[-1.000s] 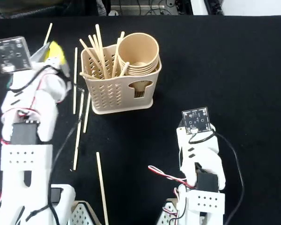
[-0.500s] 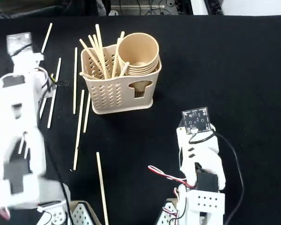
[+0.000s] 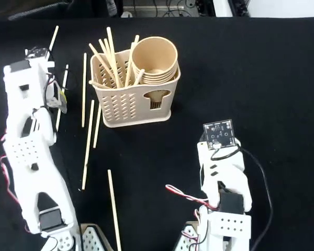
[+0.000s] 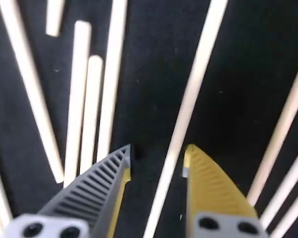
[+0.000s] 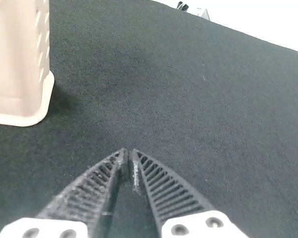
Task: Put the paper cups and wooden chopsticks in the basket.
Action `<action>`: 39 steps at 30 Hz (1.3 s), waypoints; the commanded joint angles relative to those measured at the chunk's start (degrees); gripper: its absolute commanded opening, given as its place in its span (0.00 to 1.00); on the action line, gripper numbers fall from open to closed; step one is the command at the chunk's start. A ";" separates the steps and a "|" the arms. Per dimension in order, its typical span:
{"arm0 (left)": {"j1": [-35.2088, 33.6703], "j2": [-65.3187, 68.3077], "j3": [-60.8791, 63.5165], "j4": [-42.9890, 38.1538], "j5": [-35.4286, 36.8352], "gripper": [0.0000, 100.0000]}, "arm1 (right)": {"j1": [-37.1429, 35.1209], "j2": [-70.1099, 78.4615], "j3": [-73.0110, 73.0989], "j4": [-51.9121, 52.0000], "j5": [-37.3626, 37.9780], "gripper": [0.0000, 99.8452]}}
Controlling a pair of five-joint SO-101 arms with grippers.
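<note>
**Left gripper (image 4: 158,151) open astride one chopstick (image 4: 191,94)**

Hangs low over the black table (image 3: 261,78), grey finger and yellow finger set a modest gap apart, the chopstick running lengthwise between them. Probably not touching either finger, though the blurred wrist view leaves that hard to judge. More loose chopsticks (image 4: 77,99) lying flat on both sides, roughly parallel, a few just beside the grey finger.

From the high view: same gripper (image 3: 59,100) at the far left of the table, over the chopstick (image 3: 66,73), which lies nearly straight away from the arm's base. Other loose chopsticks (image 3: 84,89) spread between that arm and the basket (image 3: 133,107), one more (image 3: 113,209) nearer the front edge and one beyond the arm toward the back.

Basket upright, a little left of the table's middle. Inside, a nested stack of paper cups (image 3: 154,55) on its right side, mouths up, and a bundle of sticks (image 3: 111,57) leaning at angles on its left side, tips above the rim.

Right gripper (image 5: 128,151) in front of the basket and to its right, well apart from it, close above bare table, fingertips pressed together with nothing between them. Basket corner (image 5: 20,59) visible off to one side in that wrist view.
</note>
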 commanded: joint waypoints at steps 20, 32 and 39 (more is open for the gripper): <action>7.16 -23.38 -0.04 13.54 9.67 0.03 | -0.79 -0.57 -0.13 -1.23 0.53 0.01; 7.78 -80.79 51.65 -21.27 9.93 0.03 | -0.79 -0.57 -0.13 -1.23 0.53 0.01; 16.48 -111.30 77.05 -51.25 10.02 0.03 | -0.79 -0.57 -0.13 -1.23 0.53 0.01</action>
